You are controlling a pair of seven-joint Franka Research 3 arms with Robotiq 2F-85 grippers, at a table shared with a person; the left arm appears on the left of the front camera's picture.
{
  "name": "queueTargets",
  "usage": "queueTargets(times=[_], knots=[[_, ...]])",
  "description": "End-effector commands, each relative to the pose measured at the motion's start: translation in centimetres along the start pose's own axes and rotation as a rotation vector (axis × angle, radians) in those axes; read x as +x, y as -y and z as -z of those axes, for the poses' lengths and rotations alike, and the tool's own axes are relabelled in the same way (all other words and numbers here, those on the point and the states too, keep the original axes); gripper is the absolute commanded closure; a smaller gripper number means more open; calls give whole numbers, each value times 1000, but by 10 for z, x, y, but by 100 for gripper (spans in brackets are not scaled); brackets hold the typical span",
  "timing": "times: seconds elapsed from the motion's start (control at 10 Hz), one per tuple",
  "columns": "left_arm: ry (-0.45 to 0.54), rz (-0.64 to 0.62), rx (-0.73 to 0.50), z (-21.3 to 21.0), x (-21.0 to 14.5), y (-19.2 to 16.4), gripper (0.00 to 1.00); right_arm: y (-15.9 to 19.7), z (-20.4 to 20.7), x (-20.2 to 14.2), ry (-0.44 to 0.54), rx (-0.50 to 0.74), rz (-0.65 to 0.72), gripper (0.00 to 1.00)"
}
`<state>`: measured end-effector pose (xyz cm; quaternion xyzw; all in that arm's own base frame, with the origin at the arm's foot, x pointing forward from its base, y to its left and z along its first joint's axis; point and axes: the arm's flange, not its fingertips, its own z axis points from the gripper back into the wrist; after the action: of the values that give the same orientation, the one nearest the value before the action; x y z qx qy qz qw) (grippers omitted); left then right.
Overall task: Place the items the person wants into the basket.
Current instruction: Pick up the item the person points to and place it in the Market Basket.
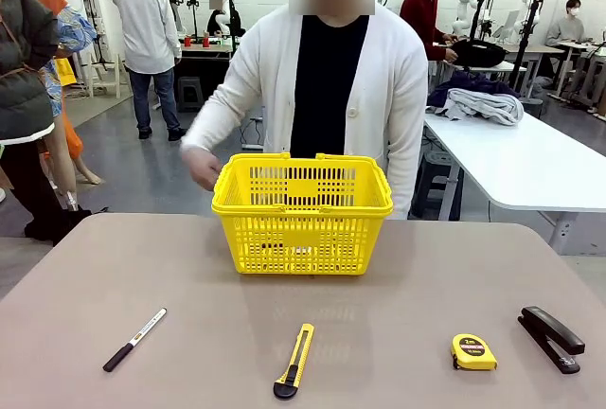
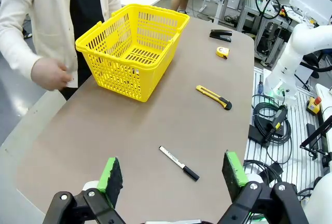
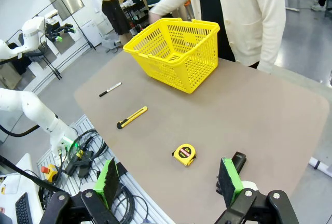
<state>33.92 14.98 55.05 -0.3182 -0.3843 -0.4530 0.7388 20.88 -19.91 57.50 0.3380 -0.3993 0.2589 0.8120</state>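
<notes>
Nearest, above the robot's own edge of the table [image 1: 189,276]: left gripper [image 2: 171,168] with jaws spread wide, green pads [image 2: 111,175] well apart over bare tabletop; right gripper [image 3: 168,178] spread just as wide, hovering over its end of the table. Next, along the near side, a row of four things lying flat and well apart. On the robot's left, a white-barrelled pen [image 1: 134,339] with a black cap, set at an angle. Near the middle, the yellow-and-black utility knife [image 1: 294,361], pointing roughly toward the far side. Further right, the yellow tape measure [image 1: 472,351], then the black stapler [image 1: 550,338] close to the right edge. Beyond these, mid-table on the far half, the yellow basket [image 1: 301,210], upright, handles folded down on its rim, apart from all four tools. Behind it, at the far edge, the person [image 1: 331,78] in a white cardigan over a black top, one hand [image 1: 201,165] just beside the basket's corner on the robot's left, clear of the rim.
</notes>
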Motion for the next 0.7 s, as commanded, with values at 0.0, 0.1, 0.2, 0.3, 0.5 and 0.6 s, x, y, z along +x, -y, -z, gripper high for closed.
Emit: queueTargets(times=[0.0, 0.1, 0.2, 0.3, 0.5, 0.6], knots=[[3, 1, -1, 0, 0, 0, 0, 0, 1, 3, 22, 15, -15, 0], [3, 1, -1, 0, 0, 0, 0, 0, 1, 3, 22, 15, -15, 0], [3, 1, -1, 0, 0, 0, 0, 0, 1, 3, 22, 15, -15, 0], [3, 1, -1, 0, 0, 0, 0, 0, 1, 3, 22, 15, -15, 0], [3, 1, -1, 0, 0, 0, 0, 0, 1, 3, 22, 15, -15, 0], [3, 1, -1, 0, 0, 0, 0, 0, 1, 3, 22, 15, -15, 0]])
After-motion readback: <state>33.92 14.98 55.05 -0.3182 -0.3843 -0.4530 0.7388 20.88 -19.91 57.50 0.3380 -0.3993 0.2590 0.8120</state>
